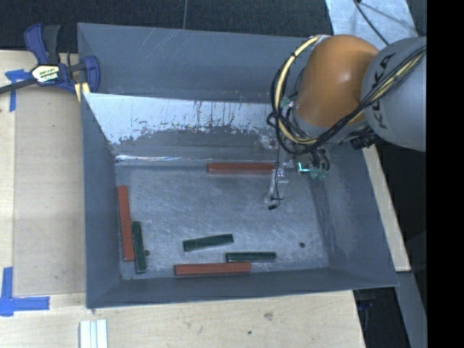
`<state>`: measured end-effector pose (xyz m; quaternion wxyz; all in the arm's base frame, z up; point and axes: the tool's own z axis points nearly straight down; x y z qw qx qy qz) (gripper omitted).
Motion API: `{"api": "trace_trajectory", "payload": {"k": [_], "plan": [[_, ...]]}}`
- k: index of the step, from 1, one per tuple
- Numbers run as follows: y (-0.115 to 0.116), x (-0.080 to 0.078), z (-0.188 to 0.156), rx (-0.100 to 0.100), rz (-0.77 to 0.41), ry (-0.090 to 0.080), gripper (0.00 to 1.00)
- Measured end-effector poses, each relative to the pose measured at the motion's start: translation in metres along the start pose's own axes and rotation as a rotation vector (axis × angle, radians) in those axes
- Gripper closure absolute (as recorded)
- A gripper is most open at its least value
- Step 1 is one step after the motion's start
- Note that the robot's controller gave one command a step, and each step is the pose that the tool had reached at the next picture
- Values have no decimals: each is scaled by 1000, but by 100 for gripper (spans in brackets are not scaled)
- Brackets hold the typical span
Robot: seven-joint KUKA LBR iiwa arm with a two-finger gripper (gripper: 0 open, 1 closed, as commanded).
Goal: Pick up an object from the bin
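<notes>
Red-brown flat stick (239, 169) near end effector (274, 199)

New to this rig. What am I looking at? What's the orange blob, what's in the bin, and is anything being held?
A single camera looks down into a grey metal bin from above and slightly to one side. The big shape on the right is the robot arm. The orange cover and the cables around it belong to its wrist and are not bin contents. Below them hangs the gripper, low in the bin, at the right end of the back red-brown stick, which lies along the back wall.

Five more sticks lie flat on the floor. The left red-brown stick and the left green stick lie by the left wall. The middle green stick, the right green stick and the front red-brown stick lie near the front.

This view does not settle whether the gripper has hold of the back stick.
</notes>
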<state>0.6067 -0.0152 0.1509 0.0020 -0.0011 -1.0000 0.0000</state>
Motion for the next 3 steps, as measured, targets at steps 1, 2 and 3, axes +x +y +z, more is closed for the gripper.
{"api": "trace_trajectory", "payload": {"k": [1, 2, 3], "plan": [[4, -15, 83, -1, 122, 3, 0], [4, -18, 78, 0, 121, -6, 100], [-23, 8, -113, 2, -64, -17, 100]]}}
